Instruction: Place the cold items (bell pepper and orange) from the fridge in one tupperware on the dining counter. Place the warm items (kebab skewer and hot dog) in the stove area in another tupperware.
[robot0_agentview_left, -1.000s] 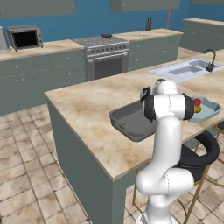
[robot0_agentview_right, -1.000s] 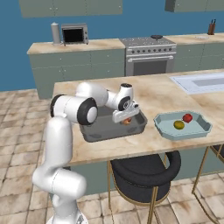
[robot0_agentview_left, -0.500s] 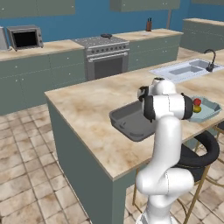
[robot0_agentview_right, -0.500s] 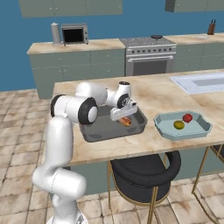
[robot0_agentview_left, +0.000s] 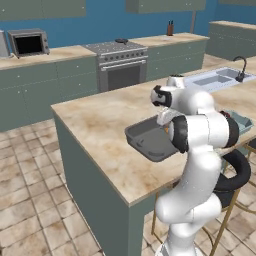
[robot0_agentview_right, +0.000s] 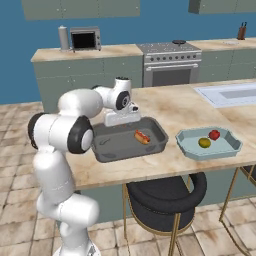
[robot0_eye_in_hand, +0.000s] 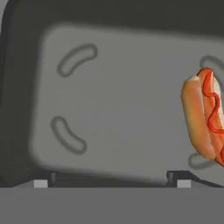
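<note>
- Dark grey tupperware on the marble-patterned dining counter, holding the hot dog near its right side in the right base view.
- Lying flat on the tray floor in the hand view, hot dog with a red squiggle of sauce, apart from both fingertips.
- Released: gripper spread wide above the tray floor, nothing between its tips; partly closed a second ago, with the hot dog right at the fingers.
- Hand raised a little off the tray compared with the earlier right base picture.
- Pale blue tupperware to the right on the same counter, carrying the orange and the red bell pepper, just beside each other, unmoved since earlier.
- No readable writing or brand on either container, the arm or the stove.
- Kebab skewer not made out.
</note>
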